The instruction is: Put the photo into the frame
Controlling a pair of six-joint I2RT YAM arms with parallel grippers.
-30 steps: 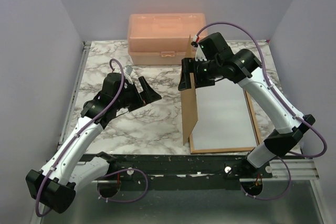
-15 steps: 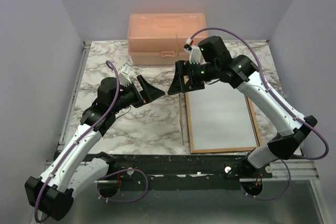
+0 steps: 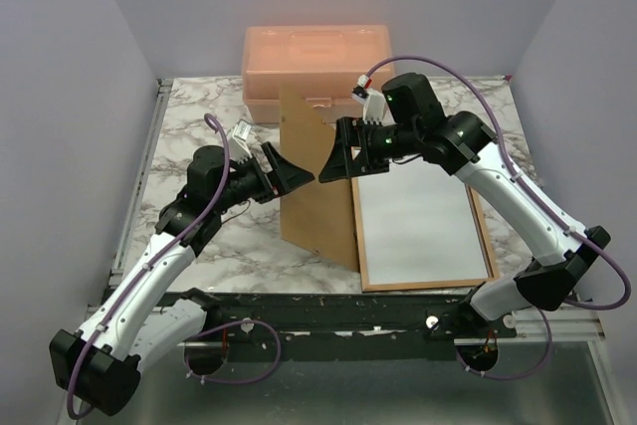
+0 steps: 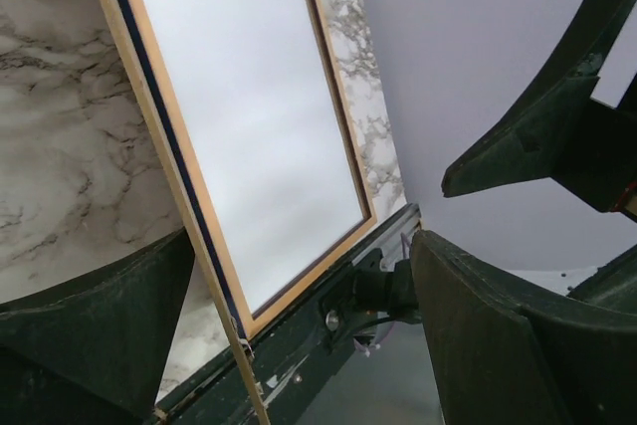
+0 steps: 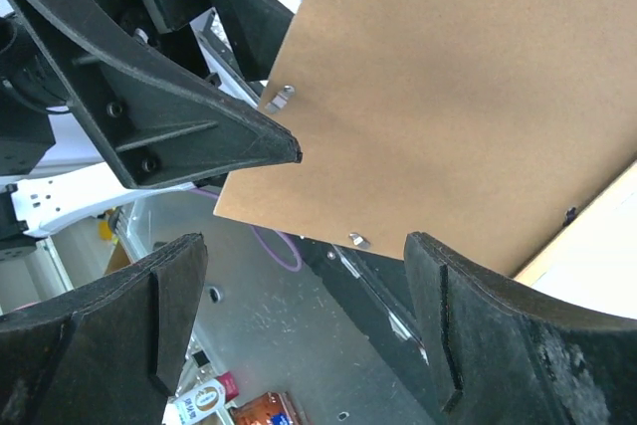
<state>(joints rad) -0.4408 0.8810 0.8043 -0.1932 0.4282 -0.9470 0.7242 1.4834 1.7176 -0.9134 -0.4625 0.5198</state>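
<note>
Backing board (image 3: 317, 211) beside frame (image 3: 428, 283) left edge; left gripper (image 3: 290, 172), right gripper (image 3: 334, 158) agape

Top view: the backing board (image 3: 317, 186) stands just left of the frame's (image 3: 428, 284) left rail, and the right gripper (image 3: 333, 153) blocks its upper left corner. The pale sheet (image 3: 418, 226) inside shows no print, so no clue what it is. Right wrist view: the board runs off the top and right edges.

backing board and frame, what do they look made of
Backing board: probably fibreboard or stiff card; matte, even brown, no grain visible. Frame: looks like wood, with a light tan rim and a navy edge strip in the left wrist view.
</note>
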